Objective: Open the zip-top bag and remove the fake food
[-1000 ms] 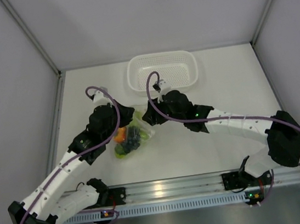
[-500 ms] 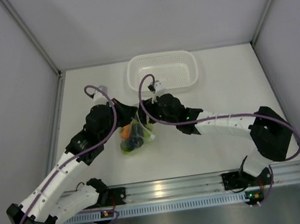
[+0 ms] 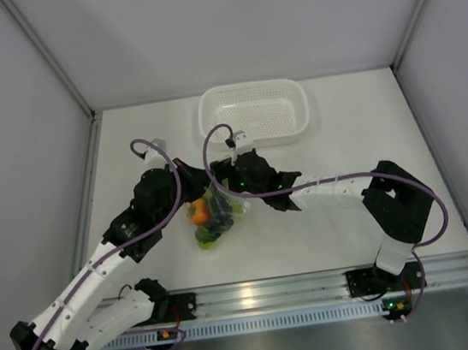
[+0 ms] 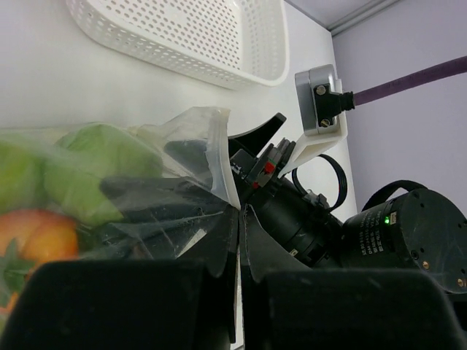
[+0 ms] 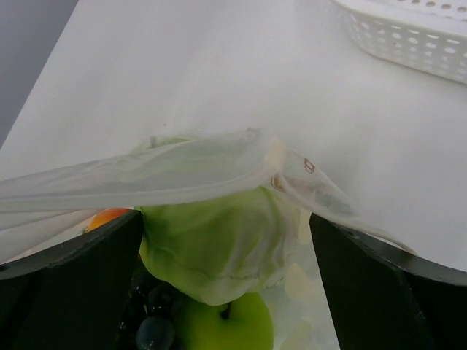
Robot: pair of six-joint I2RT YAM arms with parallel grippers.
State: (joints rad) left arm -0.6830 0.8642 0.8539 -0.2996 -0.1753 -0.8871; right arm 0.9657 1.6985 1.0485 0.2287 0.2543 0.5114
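The zip-top bag (image 3: 216,220) hangs over the middle of the table, its clear plastic full of fake food. My left gripper (image 3: 194,201) is shut on the bag's upper edge; in the left wrist view its fingers (image 4: 240,213) pinch the white zip strip. My right gripper (image 3: 226,195) stands wide open at the bag's other side. In the right wrist view its fingers (image 5: 226,219) straddle the bag's mouth (image 5: 182,171). Under the plastic show a green apple (image 5: 226,328), dark grapes (image 5: 149,328) and a red-yellow fruit (image 4: 36,233).
A white perforated basket (image 3: 253,110) stands at the back of the table, just beyond both grippers. Grey walls close in the left, right and back sides. The aluminium rail with the arm bases (image 3: 259,297) runs along the near edge.
My right gripper has opened wide and moved left onto the bag. The left gripper has stayed shut on the bag's edge, and the bag has shifted slightly.
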